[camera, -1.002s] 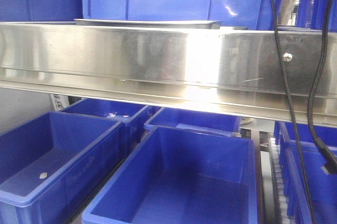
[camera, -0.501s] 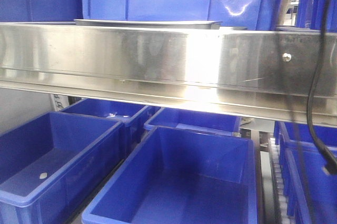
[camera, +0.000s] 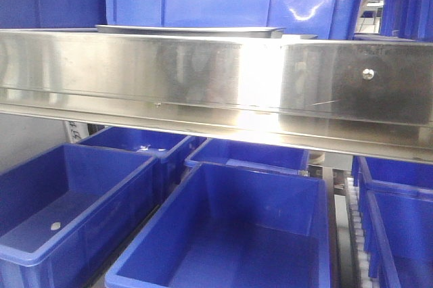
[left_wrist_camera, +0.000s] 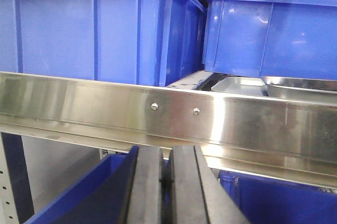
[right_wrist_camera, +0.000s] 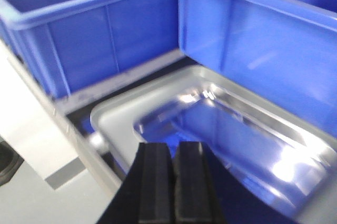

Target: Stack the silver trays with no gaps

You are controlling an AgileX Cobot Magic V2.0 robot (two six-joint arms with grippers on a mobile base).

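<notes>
Blue plastic bins point(right_wrist_camera: 105, 40) are surrounding the shiny shallow steel tray point(right_wrist_camera: 221, 129); the right end effector point(right_wrist_camera: 171, 182), clenched and empty, is approaching, and it must open next.

Both the left gripper point(left_wrist_camera: 167, 184) and right gripper point(right_wrist_camera: 174, 184) have fingers pressed together.

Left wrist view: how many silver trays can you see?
2. A duller tray lies on the shelf before the right-hand blue bin; a shinier tray is just right of it. The shelf band may hide more.
</notes>
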